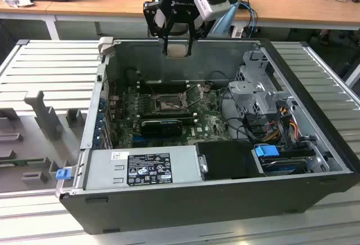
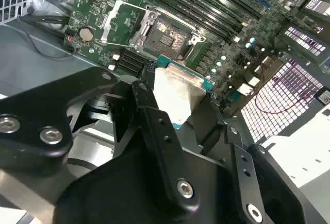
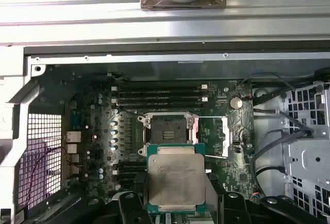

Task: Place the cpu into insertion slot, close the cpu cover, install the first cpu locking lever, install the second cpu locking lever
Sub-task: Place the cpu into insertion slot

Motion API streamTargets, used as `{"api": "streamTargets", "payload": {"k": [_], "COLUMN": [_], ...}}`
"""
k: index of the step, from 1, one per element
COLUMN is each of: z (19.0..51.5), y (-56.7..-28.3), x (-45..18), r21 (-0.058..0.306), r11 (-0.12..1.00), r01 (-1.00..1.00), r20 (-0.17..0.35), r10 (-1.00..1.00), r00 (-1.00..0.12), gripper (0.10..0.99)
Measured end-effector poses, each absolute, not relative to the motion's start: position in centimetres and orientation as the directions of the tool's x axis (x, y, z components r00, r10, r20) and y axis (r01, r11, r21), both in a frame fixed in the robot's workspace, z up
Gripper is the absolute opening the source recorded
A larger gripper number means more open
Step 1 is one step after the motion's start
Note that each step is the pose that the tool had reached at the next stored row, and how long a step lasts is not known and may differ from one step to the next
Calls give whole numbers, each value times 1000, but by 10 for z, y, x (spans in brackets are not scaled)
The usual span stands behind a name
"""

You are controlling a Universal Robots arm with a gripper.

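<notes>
My gripper hangs over the board in the open computer case, shut on the cpu, a pale silver-grey square chip. In both wrist views the cpu sits flat between the black fingers. Below it, on the green board, the insertion slot lies uncovered, its brownish centre showing. Thin wire locking levers stand swung out beside the slot. I cannot make out the cpu cover's position.
The grey case walls ring the board. Black memory slots run beside the slot, and a long black card lies in front of it. The power supply, drive cage and cables fill the front and the exterior view's right.
</notes>
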State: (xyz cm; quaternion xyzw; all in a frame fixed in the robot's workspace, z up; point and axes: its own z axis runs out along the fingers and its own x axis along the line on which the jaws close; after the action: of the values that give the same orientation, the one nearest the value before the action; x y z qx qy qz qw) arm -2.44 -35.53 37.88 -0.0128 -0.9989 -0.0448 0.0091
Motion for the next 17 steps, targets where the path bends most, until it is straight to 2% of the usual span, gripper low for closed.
{"api": "streamTargets", "payload": {"k": [8, 17], "z": [378, 377], "y": [-355, -355], "x": [-24, -24], "r21": [89, 89], "r11": [990, 938], "r01": [111, 334], "r20": [19, 19], "r10": [110, 333], "r00": [-994, -943], "gripper": [529, 529]}}
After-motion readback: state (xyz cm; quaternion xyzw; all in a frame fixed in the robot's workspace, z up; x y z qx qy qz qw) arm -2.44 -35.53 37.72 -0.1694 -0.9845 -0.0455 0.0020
